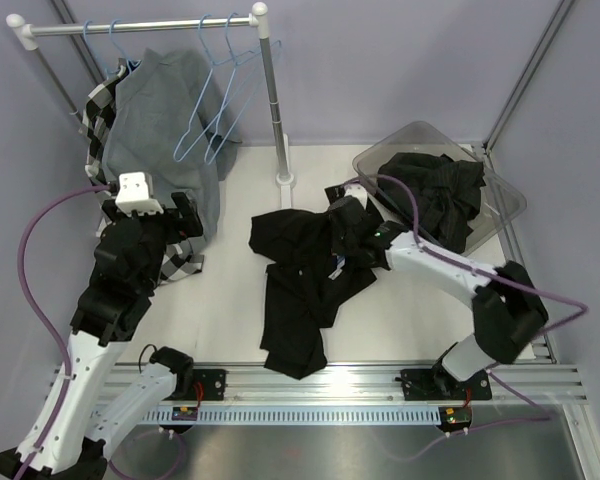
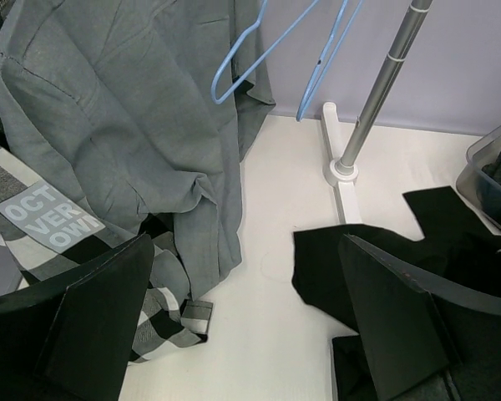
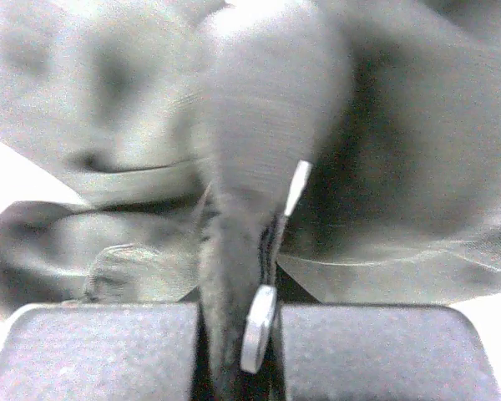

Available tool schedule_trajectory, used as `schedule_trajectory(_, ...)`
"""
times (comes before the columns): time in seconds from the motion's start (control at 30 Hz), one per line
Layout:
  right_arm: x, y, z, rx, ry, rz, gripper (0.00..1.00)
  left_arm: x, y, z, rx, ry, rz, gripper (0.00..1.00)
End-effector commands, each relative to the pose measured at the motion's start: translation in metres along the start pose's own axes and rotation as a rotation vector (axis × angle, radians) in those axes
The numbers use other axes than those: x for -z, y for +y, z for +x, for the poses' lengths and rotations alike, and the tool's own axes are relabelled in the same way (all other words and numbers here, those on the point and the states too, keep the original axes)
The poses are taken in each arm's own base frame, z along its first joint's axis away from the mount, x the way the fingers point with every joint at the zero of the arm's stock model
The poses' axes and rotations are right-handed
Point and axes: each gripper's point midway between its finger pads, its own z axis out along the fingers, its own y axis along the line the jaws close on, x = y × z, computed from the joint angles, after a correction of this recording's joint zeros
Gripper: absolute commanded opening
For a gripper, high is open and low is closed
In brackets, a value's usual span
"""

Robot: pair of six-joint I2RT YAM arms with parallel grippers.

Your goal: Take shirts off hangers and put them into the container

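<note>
1. Right gripper (image 1: 342, 238): jaws pressed together, pinching a fold of the black shirt (image 1: 298, 290), which is spread on the table (image 1: 230, 300) with its long axis near-to-far.
2. Container (image 1: 505, 200): close by, to the right of the pinch and beyond it. The right arm is nearer; it reaches left with its elbow bent.
3. Left gripper (image 2: 244, 242): spread and empty, beside the grey shirt (image 1: 170, 120).

The white table (image 1: 230, 290) bears a crumpled black shirt (image 1: 295, 300), the container (image 1: 508, 196) and the rack's foot (image 1: 284, 180).
</note>
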Motion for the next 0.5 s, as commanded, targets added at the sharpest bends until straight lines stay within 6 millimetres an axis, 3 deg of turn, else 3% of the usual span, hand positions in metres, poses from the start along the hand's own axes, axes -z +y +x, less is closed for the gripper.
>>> schedule_trajectory(0.0,0.098,0.026,-0.112,0.032,-0.319,-0.128,0.00,0.000,0.004,-0.016,0.024,-0.075,-0.023,0.99)
schedule_trajectory(0.03,0.127,0.029,-0.142,0.047,-0.386,-0.136,0.00,0.001,0.005,-0.017,0.024,-0.078,-0.025,0.99)
schedule_trajectory(0.1,0.161,0.020,-0.179,0.033,-0.474,-0.117,0.00,0.002,0.006,-0.018,0.026,-0.083,-0.029,0.99)
schedule_trajectory(0.13,0.192,0.016,-0.209,0.020,-0.540,-0.121,0.00,0.003,0.007,-0.019,0.028,-0.089,-0.030,0.99)
schedule_trajectory(0.17,0.206,0.003,-0.230,-0.003,-0.583,-0.107,0.00,0.003,0.008,-0.017,0.027,-0.087,-0.035,0.99)
schedule_trajectory(0.2,0.235,-0.001,-0.257,-0.027,-0.654,-0.120,0.00,0.003,0.007,-0.018,0.031,-0.090,-0.033,0.99)
schedule_trajectory(0.27,0.259,-0.029,-0.291,-0.065,-0.733,-0.082,0.00,0.003,0.006,-0.018,0.033,-0.092,-0.026,0.99)
schedule_trajectory(0.3,0.286,-0.033,-0.314,-0.086,-0.799,-0.098,0.00,0.003,0.006,-0.016,0.032,-0.087,-0.024,0.99)
schedule_trajectory(0.37,0.311,-0.044,-0.337,-0.099,-0.872,-0.094,0.00,0.001,0.004,-0.015,0.034,-0.085,-0.019,0.99)
schedule_trajectory(0.4,0.336,-0.051,-0.357,-0.111,-0.948,-0.083,0.00,0.001,0.004,-0.014,0.035,-0.082,-0.018,0.99)
schedule_trajectory(0.47,0.357,-0.061,-0.374,-0.104,-1.014,-0.053,0.00,0.001,0.003,-0.014,0.034,-0.080,-0.014,0.99)
